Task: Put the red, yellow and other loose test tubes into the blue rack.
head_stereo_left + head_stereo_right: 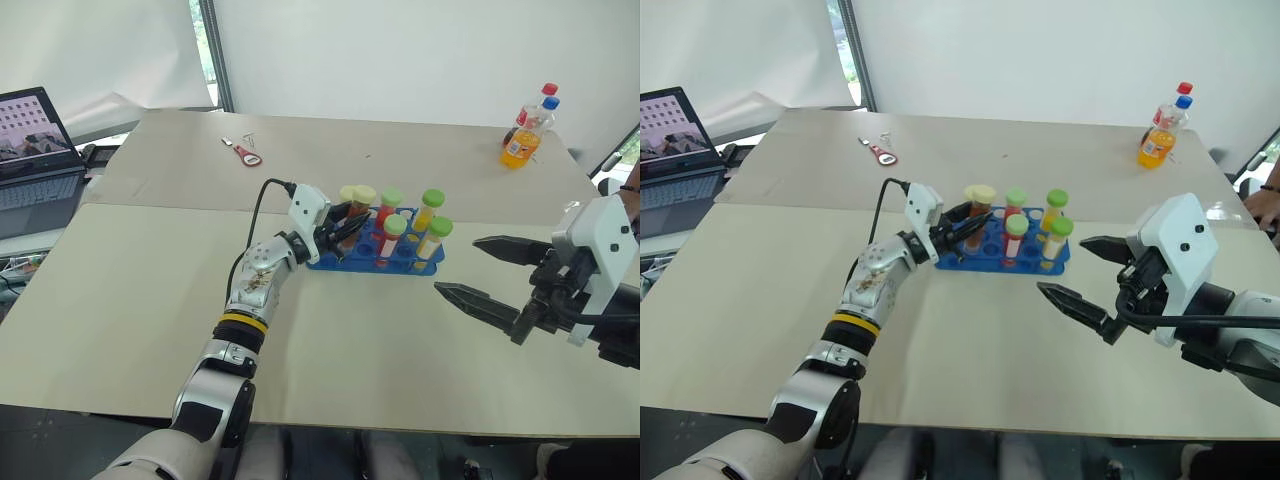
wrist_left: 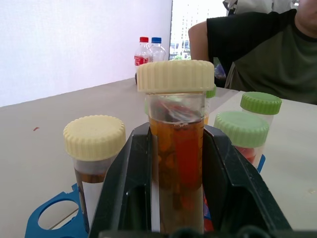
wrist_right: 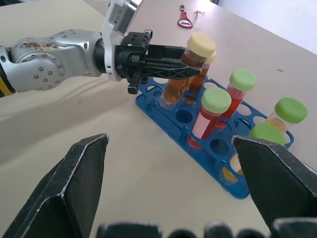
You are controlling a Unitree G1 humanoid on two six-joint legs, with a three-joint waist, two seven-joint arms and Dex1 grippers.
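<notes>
At the far left of the desk an open laptop shows a pale picture on its screen; no words on it can be read. Further in, toward the back of the desk, a small red-handled tool-like object lies flat, its markings too small to make out.

The left tool reaches in from the left, its two black fingers clamped on the sides of a cream-capped test tube filled with amber-brown liquid. That tube stands nearly upright, slightly tilted, at the left end of the blue rack, with its lower end at one of the rack's holes. A second cream-capped tube of dark liquid stands just beside it in the rack.

To the right in the same rack stand four green-capped tubes: two red-filled and two yellow-filled. Several holes of the rack are bare. White labels show on several tubes.

The right tool hangs above the desk to the right of the rack, its fingers spread wide apart and holding nothing.

At the far right back corner stand two bottles, one red-capped and one blue-capped, the nearer holding orange drink; their labels cannot be read. A person in a dark shirt sits beyond that edge.
</notes>
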